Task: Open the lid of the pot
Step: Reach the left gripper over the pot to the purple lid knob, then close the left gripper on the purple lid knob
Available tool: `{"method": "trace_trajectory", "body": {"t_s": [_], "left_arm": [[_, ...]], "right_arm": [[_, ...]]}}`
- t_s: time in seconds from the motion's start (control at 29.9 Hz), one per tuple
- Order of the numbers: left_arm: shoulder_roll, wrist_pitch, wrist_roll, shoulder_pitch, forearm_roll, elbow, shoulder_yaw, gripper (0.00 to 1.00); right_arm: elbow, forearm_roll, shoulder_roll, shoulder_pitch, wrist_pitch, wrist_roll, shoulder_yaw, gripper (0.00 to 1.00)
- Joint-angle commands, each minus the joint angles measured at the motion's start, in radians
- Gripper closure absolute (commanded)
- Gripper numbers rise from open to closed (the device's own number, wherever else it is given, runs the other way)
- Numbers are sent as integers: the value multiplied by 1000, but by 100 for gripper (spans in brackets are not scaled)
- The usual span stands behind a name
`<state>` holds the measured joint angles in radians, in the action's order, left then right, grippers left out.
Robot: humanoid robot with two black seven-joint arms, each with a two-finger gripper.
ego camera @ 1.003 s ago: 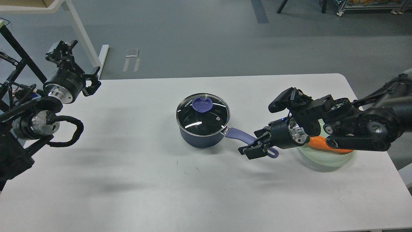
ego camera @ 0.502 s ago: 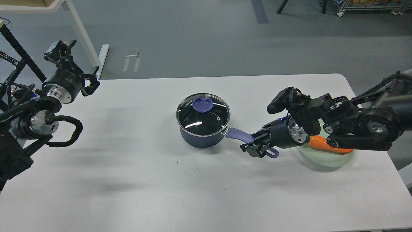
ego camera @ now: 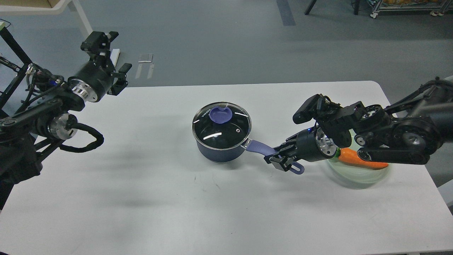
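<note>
A dark blue pot (ego camera: 219,152) stands mid-table with a glass lid (ego camera: 222,126) on it; the lid has a purple knob (ego camera: 220,114). The pot's purple handle (ego camera: 260,148) points right. My right gripper (ego camera: 282,159) is shut on the handle near its far end. My left gripper (ego camera: 108,60) is open and empty, raised over the table's far left edge, well left of the pot.
A pale green bowl (ego camera: 361,175) holding an orange carrot (ego camera: 361,160) sits at the right, under my right arm. The white table's (ego camera: 141,198) back edge runs behind the pot; a white stand leg is on the floor beyond.
My right gripper closed on the pot handle and the pot shifted slightly left. My left arm swung right and up toward the table.
</note>
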<state>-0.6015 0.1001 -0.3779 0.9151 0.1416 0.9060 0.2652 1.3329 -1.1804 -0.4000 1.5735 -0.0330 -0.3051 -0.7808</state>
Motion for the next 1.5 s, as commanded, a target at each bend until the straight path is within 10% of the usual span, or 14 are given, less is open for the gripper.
{"method": "trace_trajectory", "body": {"t_s": [0.0, 0.3, 0.67, 1.47], "left_arm": [[11, -2, 0, 85, 119, -1, -75, 1], [98, -5, 16, 341, 540, -1, -262, 2], [204, -154, 10, 340, 1400, 1, -335, 2], [282, -290, -23, 271, 1386, -2, -551, 6]], "right_arm": [[0, 1, -2, -1, 1, 0, 3, 77], [2, 7, -10, -6, 2, 1, 6, 77], [-1, 10, 0, -6, 1, 0, 20, 77], [-1, 10, 1, -12, 1, 0, 21, 77]]}}
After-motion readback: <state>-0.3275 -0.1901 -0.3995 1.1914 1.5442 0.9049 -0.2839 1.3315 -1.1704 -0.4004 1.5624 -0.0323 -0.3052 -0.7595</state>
